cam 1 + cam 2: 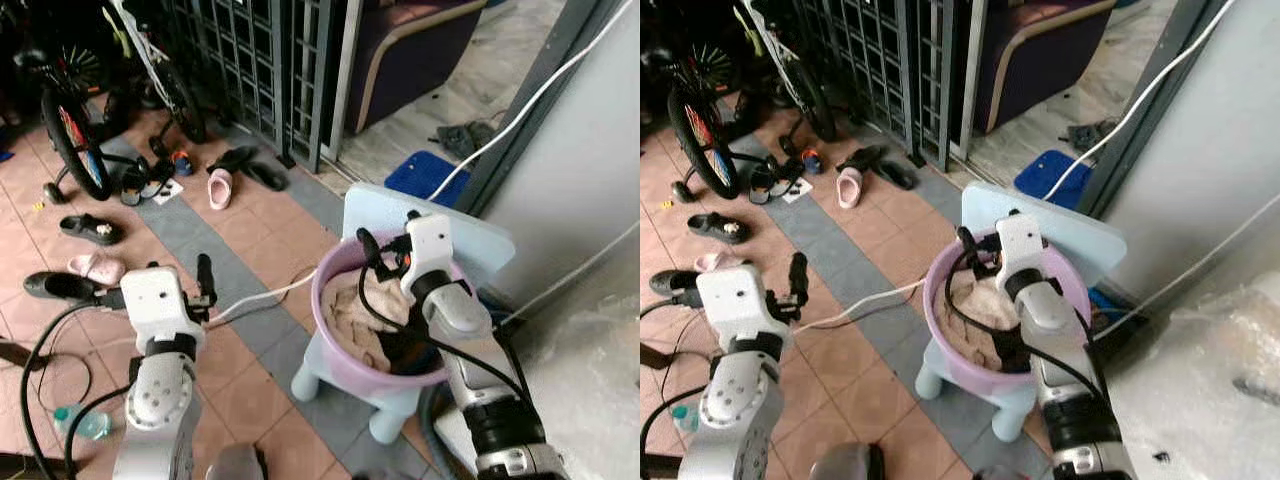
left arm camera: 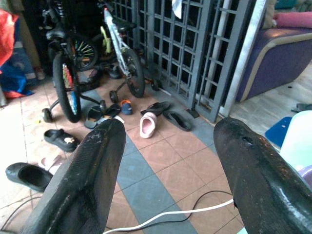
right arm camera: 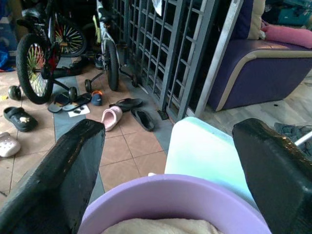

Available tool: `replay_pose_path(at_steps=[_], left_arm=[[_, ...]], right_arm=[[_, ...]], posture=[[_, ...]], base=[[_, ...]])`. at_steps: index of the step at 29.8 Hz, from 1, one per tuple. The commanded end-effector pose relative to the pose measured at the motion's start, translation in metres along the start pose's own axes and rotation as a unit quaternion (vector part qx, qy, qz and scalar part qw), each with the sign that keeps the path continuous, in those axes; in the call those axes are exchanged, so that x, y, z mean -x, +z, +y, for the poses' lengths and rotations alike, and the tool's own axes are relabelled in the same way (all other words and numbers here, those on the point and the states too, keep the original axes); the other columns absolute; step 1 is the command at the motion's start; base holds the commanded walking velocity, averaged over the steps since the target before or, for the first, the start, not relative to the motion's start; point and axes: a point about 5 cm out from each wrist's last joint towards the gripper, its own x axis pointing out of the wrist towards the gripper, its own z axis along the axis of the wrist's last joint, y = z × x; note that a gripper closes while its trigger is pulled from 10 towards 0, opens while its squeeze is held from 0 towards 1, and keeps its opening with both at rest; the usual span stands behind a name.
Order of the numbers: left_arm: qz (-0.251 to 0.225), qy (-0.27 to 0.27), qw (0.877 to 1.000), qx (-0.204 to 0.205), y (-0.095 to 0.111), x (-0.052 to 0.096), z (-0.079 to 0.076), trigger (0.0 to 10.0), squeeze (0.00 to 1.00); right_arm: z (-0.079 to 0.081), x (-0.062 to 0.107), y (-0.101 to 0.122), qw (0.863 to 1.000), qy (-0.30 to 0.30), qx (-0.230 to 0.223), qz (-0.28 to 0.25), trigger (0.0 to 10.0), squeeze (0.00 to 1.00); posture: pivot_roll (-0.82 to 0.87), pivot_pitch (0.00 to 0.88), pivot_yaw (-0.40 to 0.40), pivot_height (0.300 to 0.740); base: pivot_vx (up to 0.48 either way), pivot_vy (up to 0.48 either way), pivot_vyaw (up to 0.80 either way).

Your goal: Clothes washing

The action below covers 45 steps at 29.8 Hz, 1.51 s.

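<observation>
A purple basin [image 1: 325, 300] holds beige clothes [image 1: 350, 310] with a dark garment on the near side. The basin rests on a light blue plastic chair [image 1: 390, 205]. My right gripper [image 1: 375, 250] hovers over the far part of the basin, open. In the right wrist view its fingers [image 3: 63, 170] stand wide apart, with the basin rim [image 3: 170, 195] and a strip of clothes [image 3: 161, 226] between them, untouched. My left gripper [image 1: 205, 280] is held out over the tiled floor to the left of the basin, open and empty, its fingers [image 2: 92, 165] spread.
A white cable [image 1: 260, 295] crosses the floor toward the chair. Bicycles [image 1: 70, 130] and scattered shoes, including a pink slipper [image 1: 219, 188], lie at the back left by a metal gate [image 1: 270, 60]. A white wall [image 1: 590, 150] stands on the right. A water bottle [image 1: 80, 422] lies near left.
</observation>
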Motion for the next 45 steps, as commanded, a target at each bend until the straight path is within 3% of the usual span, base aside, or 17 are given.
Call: replay_pose_path(at_steps=[1, 4, 7, 8, 9, 18, 19, 20, 21, 24, 28, 31, 34, 37, 44, 45], left_arm=[[0.007, 0.003, 1.0, -0.001, -0.004, 0.002, 0.002, 10.0, 0.0], [0.006, 0.0, 1.0, -0.001, -0.004, 0.002, 0.003, 10.0, 0.0], [0.006, 0.0, 1.0, 0.0, -0.004, 0.003, 0.003, 10.0, 0.0], [0.007, 0.0, 1.0, 0.002, -0.004, 0.003, 0.003, 10.0, 0.0], [0.008, -0.002, 1.0, 0.001, -0.004, 0.004, 0.003, 10.0, 0.0], [0.018, 0.001, 1.0, -0.002, -0.007, 0.008, 0.004, 10.0, 0.0], [0.023, 0.002, 1.0, -0.005, -0.008, 0.011, 0.006, 10.0, 0.0], [0.024, 0.001, 1.0, -0.007, -0.008, 0.013, 0.006, 10.0, 0.0], [0.029, 0.001, 1.0, -0.009, -0.008, 0.017, 0.006, 10.0, 0.0], [0.044, 0.0, 0.999, -0.015, -0.01, 0.025, 0.007, 10.0, 0.0], [0.096, -0.01, 0.995, -0.024, -0.02, 0.048, 0.013, 10.0, 0.0], [0.101, -0.016, 0.994, -0.031, -0.02, 0.052, 0.012, 10.0, 0.0], [0.098, -0.047, 0.989, -0.101, -0.012, 0.053, 0.014, 10.0, 0.0], [0.116, -0.066, 0.982, -0.131, -0.013, 0.056, 0.021, 10.0, 0.0], [0.138, -0.089, 0.975, -0.147, -0.01, 0.067, 0.035, 10.0, 0.0], [0.14, -0.091, 0.975, -0.147, -0.009, 0.069, 0.035, 10.0, 0.0]], right_arm=[[0.002, -0.001, -0.004, 1.0, 0.003, -0.003, 0.014, 10.0, 0.99], [0.004, -0.002, -0.006, 1.0, 0.004, -0.003, 0.018, 10.0, 0.96], [0.004, -0.002, -0.007, 1.0, 0.006, -0.002, 0.021, 10.0, 0.84], [0.004, -0.002, -0.007, 1.0, 0.006, -0.001, 0.022, 10.0, 0.58], [0.003, -0.002, -0.007, 1.0, 0.007, 0.001, 0.024, 10.0, 0.0], [0.002, -0.002, -0.017, 0.998, 0.012, 0.018, 0.059, 10.0, 0.0], [0.003, -0.002, -0.025, 0.996, 0.018, 0.024, 0.087, 10.0, 0.13], [0.003, -0.003, -0.027, 0.995, 0.021, 0.026, 0.098, 10.0, 0.13], [0.004, -0.003, -0.031, 0.993, 0.025, 0.024, 0.113, 10.0, 1.0], [0.006, -0.004, -0.036, 0.99, 0.033, 0.02, 0.135, 10.0, 1.0], [0.013, -0.015, -0.04, 0.986, 0.038, 0.011, 0.165, 10.0, 1.0], [0.015, -0.016, -0.039, 0.985, 0.039, 0.009, 0.169, 10.0, 1.0], [0.009, -0.025, -0.044, 0.978, 0.019, -0.006, 0.209, 10.0, 1.0], [0.007, -0.029, -0.05, 0.971, 0.006, -0.02, 0.239, 10.0, 1.0], [0.011, -0.036, -0.054, 0.964, 0.007, 0.004, 0.265, 10.0, 1.0], [0.014, -0.036, -0.057, 0.962, 0.01, 0.002, 0.273, 10.0, 0.92]], posture=[[0.09, 0.035, -0.033, 0.74], [0.09, 0.036, -0.035, 0.74], [0.09, 0.039, -0.034, 0.74], [0.09, 0.041, -0.033, 0.74], [0.09, 0.044, -0.032, 0.74], [0.1, 0.063, -0.038, 0.74], [0.11, 0.078, -0.041, 0.74], [0.11, 0.081, -0.042, 0.74], [0.12, 0.103, -0.044, 0.74], [0.13, 0.132, -0.045, 0.74], [0.13, 0.182, -0.035, 0.74], [0.15, 0.216, -0.039, 0.74], [0.23, 0.273, -0.044, 0.74], [0.24, 0.289, -0.043, 0.74], [0.27, 0.347, -0.03, 0.74], [0.28, 0.363, -0.034, 0.74]], base=[[0.259, 0.0, 0.0], [0.28, 0.0, 0.0], [0.296, 0.0, 0.0], [0.296, 0.0, 0.0], [0.281, 0.0, 0.0], [0.093, 0.0, 0.0], [0.0, 0.0, 0.0], [0.0, 0.0, 0.0], [0.0, 0.0, 0.0], [0.0, 0.0, 0.0], [0.0, 0.0, 0.0], [0.0, 0.0, 0.0], [0.0, 0.0, 0.0], [0.0, 0.0, 0.0], [0.0, 0.0, 0.0], [0.0, 0.0, 0.0]])
